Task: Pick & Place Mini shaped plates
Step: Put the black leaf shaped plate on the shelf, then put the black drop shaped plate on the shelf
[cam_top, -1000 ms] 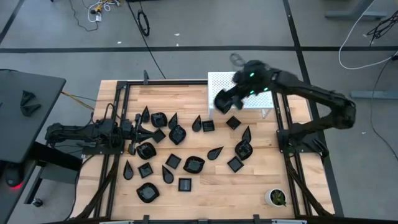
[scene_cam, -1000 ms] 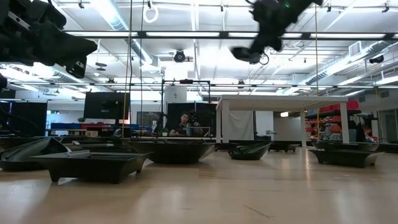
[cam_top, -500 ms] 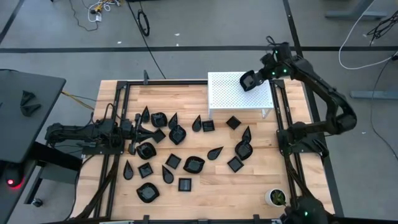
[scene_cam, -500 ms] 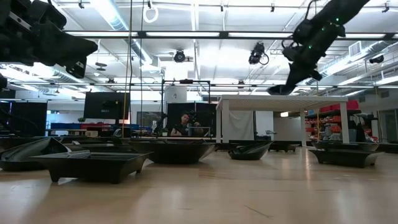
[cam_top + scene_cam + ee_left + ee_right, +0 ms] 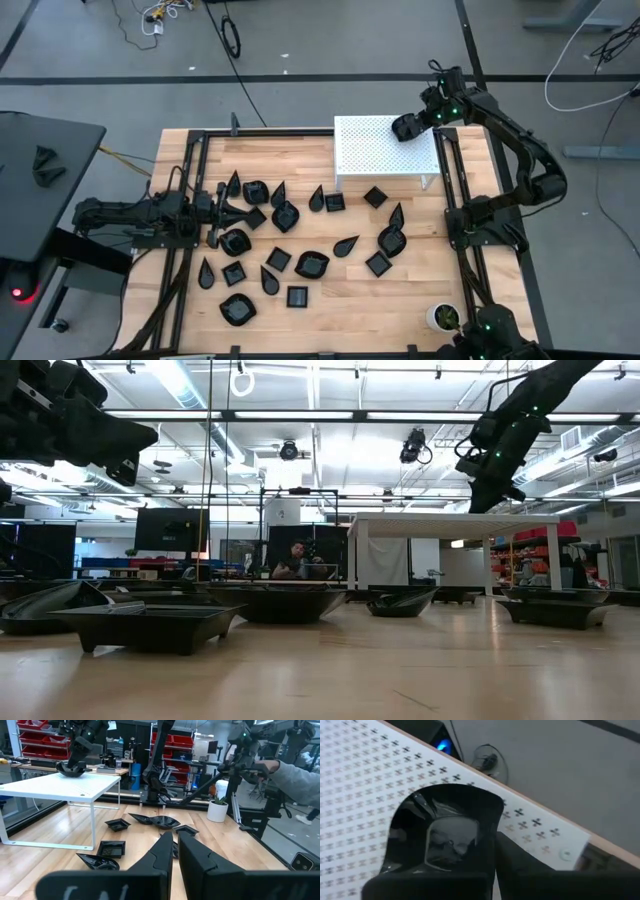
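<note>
Several glossy black mini shaped plates (image 5: 311, 264), teardrop, square and oval, lie on their bases across the wooden table. One more black plate (image 5: 440, 835) is at the far right corner of a white perforated shelf (image 5: 365, 152). My right gripper (image 5: 408, 127) is shut on it there. The left wrist view shows that plate (image 5: 70, 768) low on the shelf top. My left gripper (image 5: 222, 210) stays level at the table's left side. It is shut, with nothing between its fingers (image 5: 197, 855). My right gripper pinches the plate's rim (image 5: 487, 827) on one side between its two fingers. The fingers slant down at it from the table's far right. The plate sits about level at the shelf top (image 5: 45, 787); I cannot tell whether its base rests on it.
A small white pot with a green plant (image 5: 443, 317) stands at the near right corner. Black frame rails (image 5: 450, 190) run along both sides of the table. Beyond the table's right side a person's grey sleeve (image 5: 300, 775) shows.
My right gripper has carried the plate from above the shelf's near left part to its far right corner. It has sunk toward the shelf top and rolled at the wrist. The plate has stayed in its fingers.
</note>
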You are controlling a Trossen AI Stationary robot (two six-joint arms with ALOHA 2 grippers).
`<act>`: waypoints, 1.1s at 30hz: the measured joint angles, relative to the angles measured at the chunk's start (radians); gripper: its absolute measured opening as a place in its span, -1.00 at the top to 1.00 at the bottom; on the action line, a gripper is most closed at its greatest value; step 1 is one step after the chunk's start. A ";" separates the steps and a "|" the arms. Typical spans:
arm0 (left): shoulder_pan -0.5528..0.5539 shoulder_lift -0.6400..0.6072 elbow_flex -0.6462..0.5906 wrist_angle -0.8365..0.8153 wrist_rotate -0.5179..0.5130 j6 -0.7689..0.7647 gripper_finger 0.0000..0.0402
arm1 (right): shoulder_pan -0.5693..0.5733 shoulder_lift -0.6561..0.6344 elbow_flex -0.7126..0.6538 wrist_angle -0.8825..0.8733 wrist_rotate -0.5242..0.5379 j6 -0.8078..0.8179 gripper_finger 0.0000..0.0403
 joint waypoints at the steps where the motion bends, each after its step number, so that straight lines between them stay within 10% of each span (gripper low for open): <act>1: 0.000 0.000 0.000 0.000 0.000 0.000 0.84 | 0.000 0.000 0.000 -0.001 0.001 -0.001 0.92; 23: 0.000 0.000 0.000 0.000 0.000 -0.002 0.84 | 0.060 -0.127 0.052 0.070 0.059 0.045 0.32; 33: 0.000 0.000 0.000 0.000 0.000 -0.002 0.84 | 0.552 -0.205 0.052 0.120 0.055 0.051 0.32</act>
